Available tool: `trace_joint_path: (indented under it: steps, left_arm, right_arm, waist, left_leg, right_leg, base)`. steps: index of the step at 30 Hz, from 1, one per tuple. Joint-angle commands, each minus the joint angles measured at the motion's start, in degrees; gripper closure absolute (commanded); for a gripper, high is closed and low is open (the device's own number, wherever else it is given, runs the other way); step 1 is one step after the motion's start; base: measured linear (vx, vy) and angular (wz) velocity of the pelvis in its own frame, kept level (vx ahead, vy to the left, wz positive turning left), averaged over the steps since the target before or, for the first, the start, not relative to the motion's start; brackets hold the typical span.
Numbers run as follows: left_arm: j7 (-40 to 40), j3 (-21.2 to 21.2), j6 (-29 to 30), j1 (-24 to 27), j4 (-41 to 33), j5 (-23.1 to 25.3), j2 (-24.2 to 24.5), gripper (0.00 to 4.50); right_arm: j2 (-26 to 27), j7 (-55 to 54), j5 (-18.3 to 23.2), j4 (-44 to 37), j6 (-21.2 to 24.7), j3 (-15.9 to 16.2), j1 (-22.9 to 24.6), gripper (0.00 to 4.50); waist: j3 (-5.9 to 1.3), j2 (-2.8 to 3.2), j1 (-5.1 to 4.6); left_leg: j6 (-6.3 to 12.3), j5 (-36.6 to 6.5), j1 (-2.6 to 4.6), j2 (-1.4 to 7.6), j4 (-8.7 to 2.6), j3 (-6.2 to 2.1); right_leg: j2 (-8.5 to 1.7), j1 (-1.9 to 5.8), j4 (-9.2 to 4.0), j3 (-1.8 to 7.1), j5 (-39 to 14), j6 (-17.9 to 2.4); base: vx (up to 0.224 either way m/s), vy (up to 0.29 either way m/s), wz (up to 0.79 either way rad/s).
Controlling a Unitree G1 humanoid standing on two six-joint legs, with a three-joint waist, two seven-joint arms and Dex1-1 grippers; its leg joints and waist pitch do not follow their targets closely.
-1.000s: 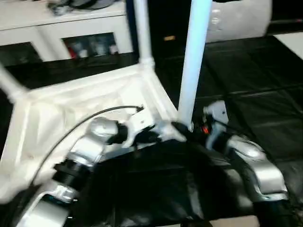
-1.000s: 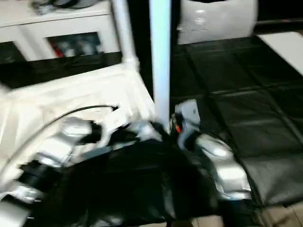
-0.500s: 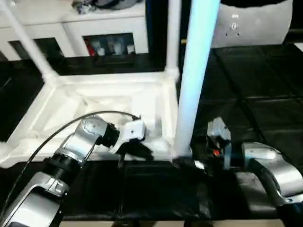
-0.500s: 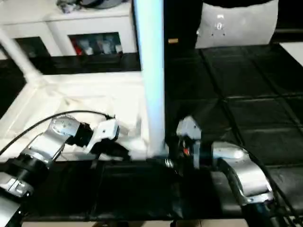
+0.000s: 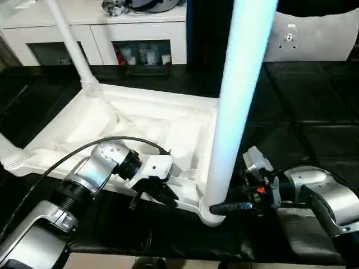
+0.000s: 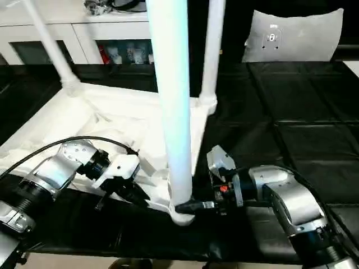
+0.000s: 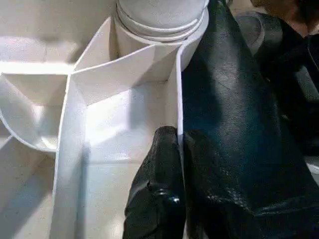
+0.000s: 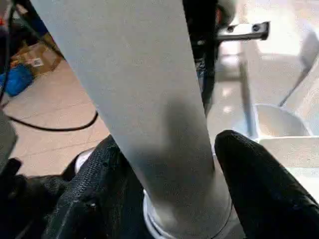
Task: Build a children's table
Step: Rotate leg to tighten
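The white table top [image 5: 140, 123] lies upside down on black mats, with legs standing up from its corner sockets. The near right leg [image 5: 235, 95] rises large in front, and two more stand at the far left [image 5: 70, 42] and far right [image 6: 215, 45]. My right gripper [image 5: 221, 208] is shut on the near leg's base, one finger [image 8: 254, 184] on each side just above the socket. My left gripper [image 7: 180, 137] is shut on the top's raised rim [image 7: 177, 89] beside that corner, pinching the thin wall.
A white cabinet with glass doors [image 5: 140, 33] stands behind the table top. A grey-white cushion [image 5: 314, 36] leans at the back right. Black floor mats [image 5: 314, 112] stretch to the right. A black cable [image 5: 67, 157] loops over my left forearm.
The head views have shifted and levelled out. The table top now lies turned, with its near right corner pointing toward me. Both grippers have kept their holds.
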Motion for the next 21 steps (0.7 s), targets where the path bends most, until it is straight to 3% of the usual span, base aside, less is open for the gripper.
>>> trace_joint_path:
  steps: [1, 4, 10, 14, 17, 19, 21]
  left_arm:
    - [-2.6, -2.1, -1.2, -1.4, 0.2, -0.3, -0.1, 4.50]
    - [-2.6, -2.5, -1.8, -1.7, 0.9, -0.3, 0.0, 4.50]
    - [-1.2, 0.1, 0.1, -1.1, 1.1, 0.7, -0.9, 4.50]
    - [5.3, 2.6, 3.9, -0.4, 1.3, 0.3, -1.2, 4.50]
    - [12.5, 5.5, 8.0, 0.4, 1.0, 0.1, -2.0, 4.50]
    - [18.0, 7.8, 11.6, 1.2, -0.8, -0.1, -3.5, 4.50]
    - [21.3, 9.1, 14.4, 1.8, -2.5, 0.2, -4.9, 4.50]
  right_arm:
    - [-0.4, 0.8, 0.8, -0.1, 1.0, 0.7, -0.7, 1.99]
    - [-0.6, 1.2, 1.2, -0.3, 2.2, 1.0, -0.7, 2.28]
    - [1.0, -1.5, 2.6, -1.4, 4.6, -0.1, -0.1, 2.35]
    - [4.6, -9.3, 1.4, -1.4, 3.9, -1.8, 1.1, 2.36]
    - [8.5, -18.4, -3.1, -0.1, 1.7, -2.4, 1.4, 2.37]
    - [12.1, -25.9, -5.9, 1.0, 1.0, -3.2, 1.3, 2.40]
    - [14.3, -30.3, -7.1, 1.6, 1.1, -3.8, 1.0, 2.41]
  waist:
    - [-4.33, -1.36, -0.19]
    - [-4.42, -1.40, -0.15]
    - [-4.44, -1.39, -0.18]
    - [-4.12, -1.40, -0.48]
    - [-3.58, -1.30, -1.53]
    - [-3.37, -1.35, -3.00]
    - [-3.32, -1.14, -4.33]
  left_leg:
    - [3.34, -14.2, 1.15, 3.43, -4.34, -1.06]
    - [2.97, -14.5, 1.21, 3.47, -4.40, -1.13]
    - [2.52, -14.9, 1.17, 3.43, -4.48, -1.15]
    - [1.39, -17.2, 1.47, 3.12, -4.49, -1.26]
    - [-0.01, -19.9, 1.47, 2.71, -4.56, -1.59]
    - [-0.83, -23.2, 1.69, 2.34, -4.52, -1.99]
    - [-1.12, -25.7, 1.73, 2.42, -4.59, -2.32]
  right_leg:
    - [-4.01, 2.62, -4.35, 3.13, -25.7, -9.5]
    - [-3.94, 2.62, -4.36, 3.09, -25.5, -9.4]
    - [-3.91, 2.77, -4.26, 3.09, -24.4, -9.9]
    - [-3.99, 2.47, -5.00, 2.82, -30.2, -8.1]
    - [-3.89, 2.21, -5.66, 2.23, -35.4, -5.8]
    - [-3.75, 2.20, -6.50, 1.35, -39.6, -3.3]
    - [-3.78, 2.27, -6.64, 0.94, -40.0, -2.7]
  base:
    - [0.000, 0.000, 0.00]
    - [0.000, 0.000, 0.00]
    - [0.000, 0.000, 0.00]
    - [0.000, 0.000, 0.00]
    - [0.000, 0.000, 0.00]
    - [0.000, 0.000, 0.00]
    - [0.000, 0.000, 0.00]
